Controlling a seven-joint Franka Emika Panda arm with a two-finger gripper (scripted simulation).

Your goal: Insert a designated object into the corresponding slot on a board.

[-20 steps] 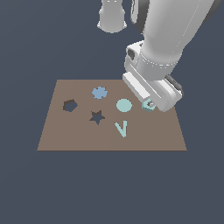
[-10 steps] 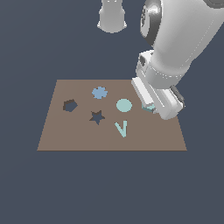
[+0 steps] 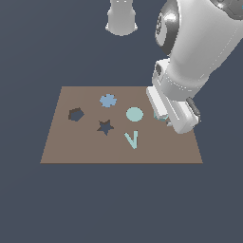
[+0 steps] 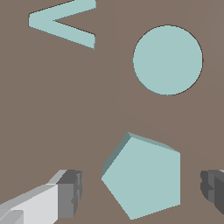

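Observation:
The pale teal block lies on the brown board near its edge on the exterior view's right. In the exterior view only a sliver of it shows under the arm. My gripper is open and low over the block. One finger stands on each side of the block, with a gap to it on both sides. The dark pentagon slot is empty at the board's end on the exterior view's left, far from the gripper.
On the board lie a dark star cutout, a blue flower-shaped inlay, a flat teal disc and a teal V. The disc and V also show in the wrist view. The robot base stands behind the board.
The arm has shifted toward the exterior view's right and come lower over the teal block. The block has not moved.

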